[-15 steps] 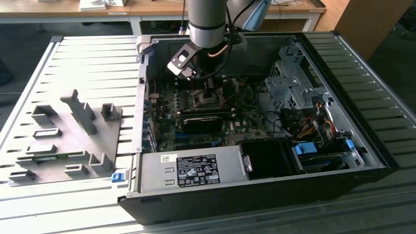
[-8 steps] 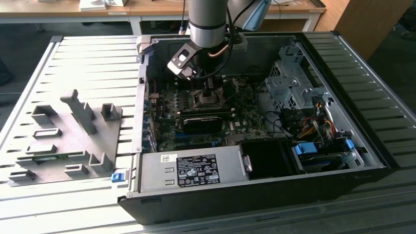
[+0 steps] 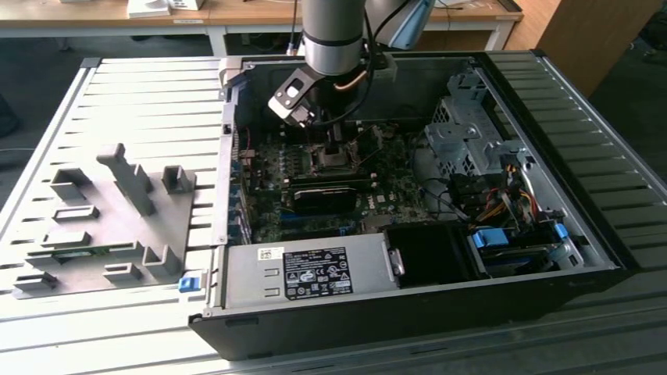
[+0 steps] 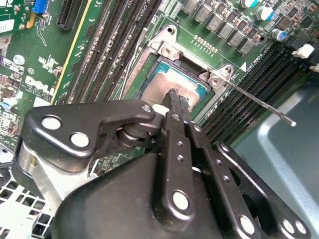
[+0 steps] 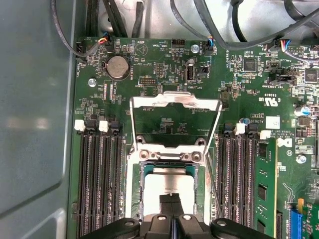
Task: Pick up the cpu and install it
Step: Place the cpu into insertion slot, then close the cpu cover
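The cpu (image 5: pixel 159 185) lies flat in the open socket (image 5: pixel 133 189), far across the board (image 5: pixel 164 74). The gripper (image 5: pixel 172 198), jaws closed and empty, meets its top. We judge seating underway, needing a level fit.

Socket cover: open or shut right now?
Open. In the first wrist view the socket cover lies flipped back, and the cpu shows its silvery top bare under the pincer.

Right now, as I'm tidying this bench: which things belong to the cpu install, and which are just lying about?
In the job: small square silvery-topped cpu, lying in the metal-framed socket; black gripper, shut, over it; hinged metal socket cover, open.
Just there: grey power-supply box; grey tray of moulded blocks; round silver coin cell.
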